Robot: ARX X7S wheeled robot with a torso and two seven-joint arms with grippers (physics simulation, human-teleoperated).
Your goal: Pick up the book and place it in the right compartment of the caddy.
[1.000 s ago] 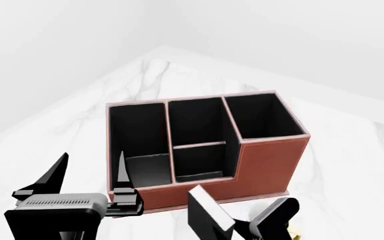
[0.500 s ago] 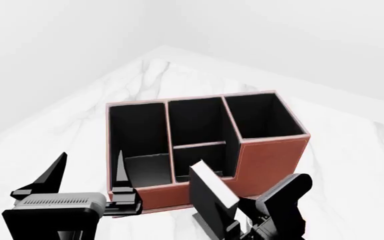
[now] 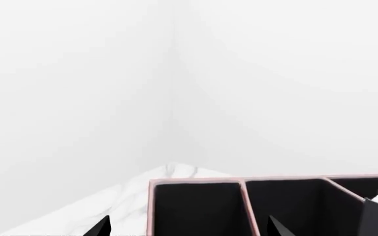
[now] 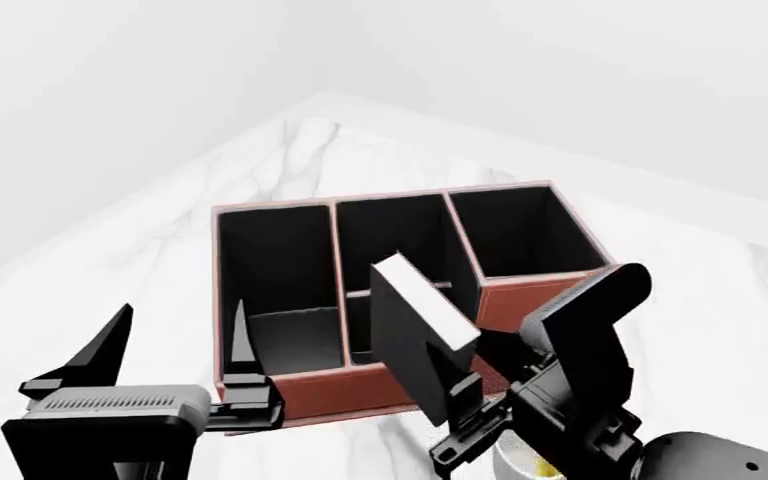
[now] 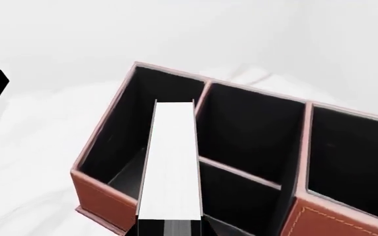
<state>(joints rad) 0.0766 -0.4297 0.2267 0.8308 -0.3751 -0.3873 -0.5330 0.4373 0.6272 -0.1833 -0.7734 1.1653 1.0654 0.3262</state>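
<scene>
A white marble-look table with faint grey veining carries everything, and its far corner points toward plain white walls that meet in a vertical seam behind it. On the table stands the caddy, a reddish-brown leather-look organiser with a pale rim and black interior, stepped down at the front. The right compartment is its tallest, square-mouthed end section; beside it sits a middle section split by a low crosswise divider, and at the other end a long section with a sloping front. The book is lifted clear of the table, held tilted in front of the caddy's middle section and overlapping its front edge in the head view. It is a small black hardcover with a bright white page block, which the right wrist view shows as a long white strip running over the caddy's long end section. The right gripper clamps the book's lower end, its black fingers pinching the covers. The rim of a white-and-yellow mug peeks out beneath that gripper at the head view's lower edge. The left gripper hangs just in front of the caddy's long end section, its two pointed fingers spread wide apart and holding nothing.
</scene>
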